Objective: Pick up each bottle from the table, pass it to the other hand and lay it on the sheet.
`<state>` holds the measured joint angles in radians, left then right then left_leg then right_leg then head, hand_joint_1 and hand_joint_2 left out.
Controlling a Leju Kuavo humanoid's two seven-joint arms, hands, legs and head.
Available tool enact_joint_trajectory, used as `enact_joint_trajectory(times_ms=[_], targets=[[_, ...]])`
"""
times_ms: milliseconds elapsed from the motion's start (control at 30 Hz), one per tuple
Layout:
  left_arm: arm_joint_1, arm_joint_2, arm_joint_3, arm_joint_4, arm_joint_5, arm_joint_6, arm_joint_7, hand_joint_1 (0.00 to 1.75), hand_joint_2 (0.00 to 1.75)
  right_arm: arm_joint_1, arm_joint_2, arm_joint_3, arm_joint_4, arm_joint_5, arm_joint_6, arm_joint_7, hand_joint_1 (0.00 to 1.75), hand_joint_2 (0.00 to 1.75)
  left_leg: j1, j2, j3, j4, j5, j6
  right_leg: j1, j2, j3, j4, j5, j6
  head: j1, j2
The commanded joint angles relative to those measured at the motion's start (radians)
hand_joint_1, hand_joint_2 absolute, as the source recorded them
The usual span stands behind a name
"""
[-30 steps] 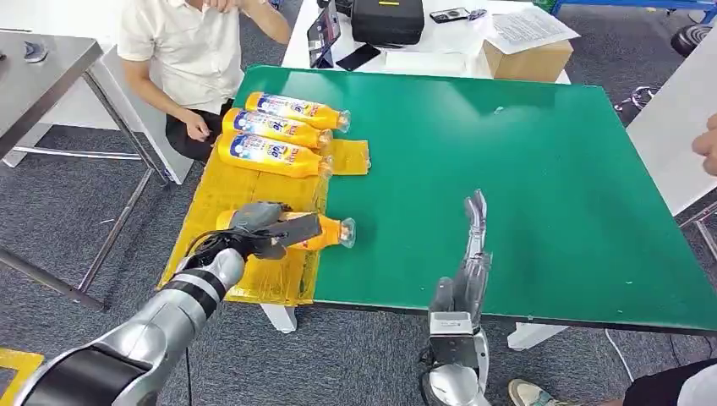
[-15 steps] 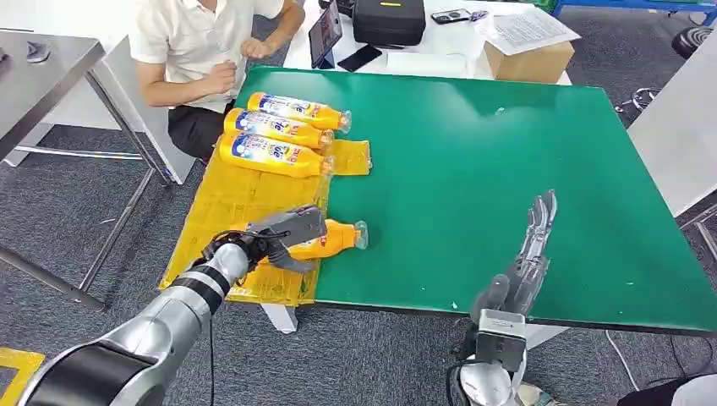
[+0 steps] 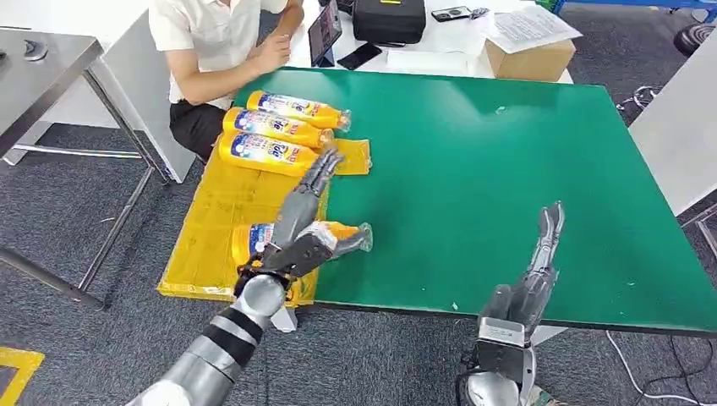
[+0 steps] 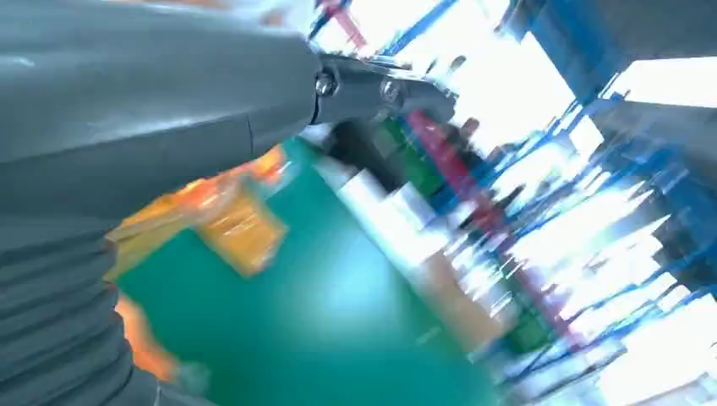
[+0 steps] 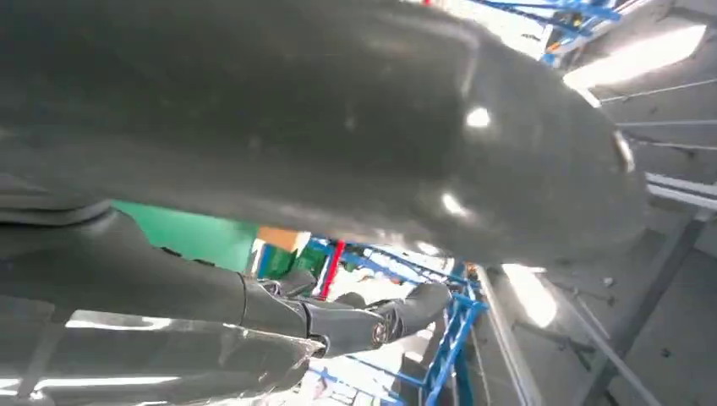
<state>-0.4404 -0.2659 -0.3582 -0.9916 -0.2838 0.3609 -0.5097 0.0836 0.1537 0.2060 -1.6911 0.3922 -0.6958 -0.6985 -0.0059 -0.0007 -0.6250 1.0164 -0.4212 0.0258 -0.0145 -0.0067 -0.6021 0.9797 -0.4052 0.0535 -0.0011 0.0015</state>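
Three orange bottles with blue-and-white labels lie side by side at the far end of the yellow sheet. Another orange bottle lies across the sheet's near right edge, its clear cap end over the green table. My left hand is moving fast, well above that bottle, fingers stretched out toward the far bottles and holding nothing. My right hand stands at the table's near edge, fingers straight and empty. The left wrist view is blurred, showing the grey hand over sheet and table.
A person in a white shirt sits at the table's far left corner, close to the three bottles. Behind the green table a white table holds a black case, a tablet and a cardboard box. A metal table stands at the left.
My left hand let go of the near bottle, which now lies on the sheet's edge, and rose with fingers extended. My right hand drew back to the right along the near edge.
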Motion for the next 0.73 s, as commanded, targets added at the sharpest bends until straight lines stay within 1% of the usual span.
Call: enact_joint_trajectory(times_ms=[33,300,333,433,467,533,600,633,667,700,733], targets=[[0.066,-0.017,-0.031,-0.158,0.013,0.008,-0.002,0.0,1.75,0.002,0.013,-0.048,0.007,0.002,-0.002,0.0,0.0,0.0,0.001,0.001,0.004,0.0,-0.002,-0.002,0.001,0.001,0.003,0.0,-0.001,-0.002,0.0,0.0],[0.066,-0.017,-0.031,-0.158,0.013,0.008,-0.002,0.0,1.75,0.002,0.013,-0.048,0.007,0.002,-0.002,0.0,0.0,0.0,0.0,0.001,0.002,-0.001,0.0,-0.001,0.0,0.001,0.002,0.0,0.0,-0.001,0.0,0.0],[0.066,-0.017,-0.031,-0.158,0.013,0.008,-0.002,0.0,1.75,0.002,0.013,-0.048,0.007,0.002,-0.002,0.0,0.0,0.0,0.001,0.001,0.005,0.0,-0.002,-0.002,0.001,0.001,0.004,0.0,-0.002,-0.002,0.0,0.0],[0.066,-0.017,-0.031,-0.158,0.013,0.008,-0.002,0.0,1.75,0.002,0.013,-0.048,0.007,0.002,-0.002,0.0,0.0,0.0,0.0,0.001,0.002,-0.001,0.0,-0.001,0.0,0.0,0.001,0.0,0.0,-0.001,0.0,0.0],[0.066,-0.017,-0.031,-0.158,0.013,0.008,-0.002,0.0,1.75,0.002,0.013,-0.048,0.007,0.002,-0.002,0.0,0.0,0.0,0.001,0.001,0.005,-0.001,-0.002,-0.002,0.001,0.001,0.004,0.0,-0.002,-0.002,0.0,0.0],[0.066,-0.017,-0.031,-0.158,0.013,0.008,-0.002,0.0,1.75,0.002,0.013,-0.048,0.007,0.002,-0.002,0.0,0.0,0.0,0.001,0.001,0.003,-0.001,-0.001,-0.001,0.001,0.001,0.002,0.0,-0.001,-0.001,0.0,0.0],[0.066,-0.017,-0.031,-0.158,0.013,0.008,-0.002,0.0,1.75,0.002,0.013,-0.048,0.007,0.002,-0.002,0.0,0.0,0.0,0.001,0.001,0.006,0.0,-0.002,-0.002,0.001,0.001,0.006,0.0,-0.002,-0.003,0.0,0.0],[0.066,-0.017,-0.031,-0.158,0.013,0.008,-0.002,0.0,1.75,0.002,0.013,-0.048,0.007,0.002,-0.002,0.0,0.0,1.75,0.001,0.0,0.003,-0.001,-0.001,-0.001,0.001,0.0,0.003,0.0,-0.001,-0.002,0.0,0.0],[0.082,-0.015,-0.024,-0.186,0.062,0.066,-0.052,0.0,1.75,0.003,0.032,-0.059,0.01,0.022,-0.002,0.0,0.0,1.75,0.001,0.001,0.004,-0.001,-0.001,-0.002,0.001,0.001,0.004,0.0,-0.001,-0.002,0.0,0.0],[0.082,-0.011,-0.033,-0.191,0.078,0.101,-0.065,0.0,1.75,0.003,0.03,-0.054,0.021,0.032,-0.002,0.0,0.0,1.75,0.001,0.001,0.002,-0.001,0.0,-0.001,0.001,0.001,0.002,0.0,0.0,-0.001,0.0,0.0],[0.094,-0.006,-0.036,-0.204,0.111,0.193,-0.085,0.0,1.75,-0.006,0.029,-0.04,0.062,0.027,-0.002,0.0,0.0,1.75,0.001,0.001,0.004,-0.001,-0.001,-0.002,0.001,0.001,0.003,0.0,-0.001,-0.002,0.0,0.0]])
